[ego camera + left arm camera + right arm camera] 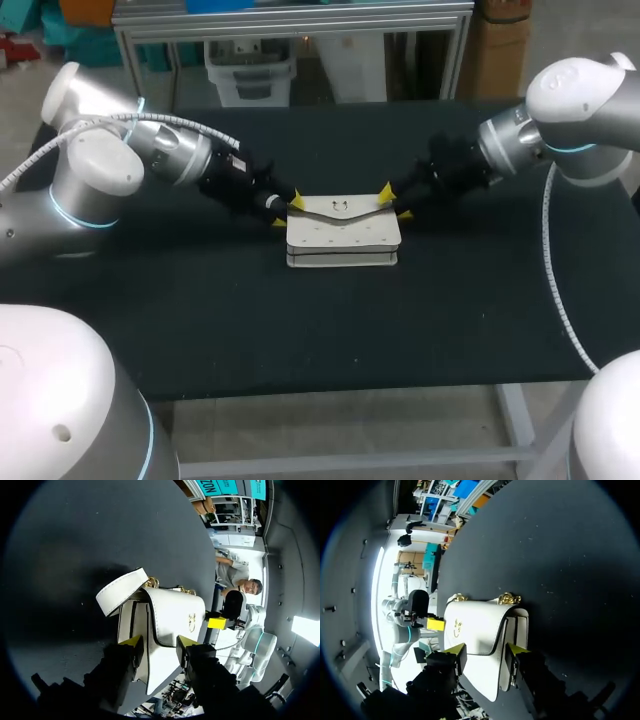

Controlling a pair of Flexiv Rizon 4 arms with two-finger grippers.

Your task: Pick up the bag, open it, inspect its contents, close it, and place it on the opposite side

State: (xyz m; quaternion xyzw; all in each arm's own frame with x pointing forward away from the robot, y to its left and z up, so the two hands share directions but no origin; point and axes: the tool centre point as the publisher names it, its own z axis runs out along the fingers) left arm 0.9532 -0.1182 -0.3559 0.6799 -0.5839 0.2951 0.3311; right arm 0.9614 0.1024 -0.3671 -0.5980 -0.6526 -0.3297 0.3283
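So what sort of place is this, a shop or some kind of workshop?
Probably a robot lab or test bench, not a shop: the robot's yellow-tipped left gripper and right gripper flank one white flap handbag with gold fittings, lying on a black-topped work table.

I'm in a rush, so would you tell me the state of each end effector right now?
Left end effector: open, one end of the white bag between its fingers.
Right end effector: open, the bag's other end between its fingers.
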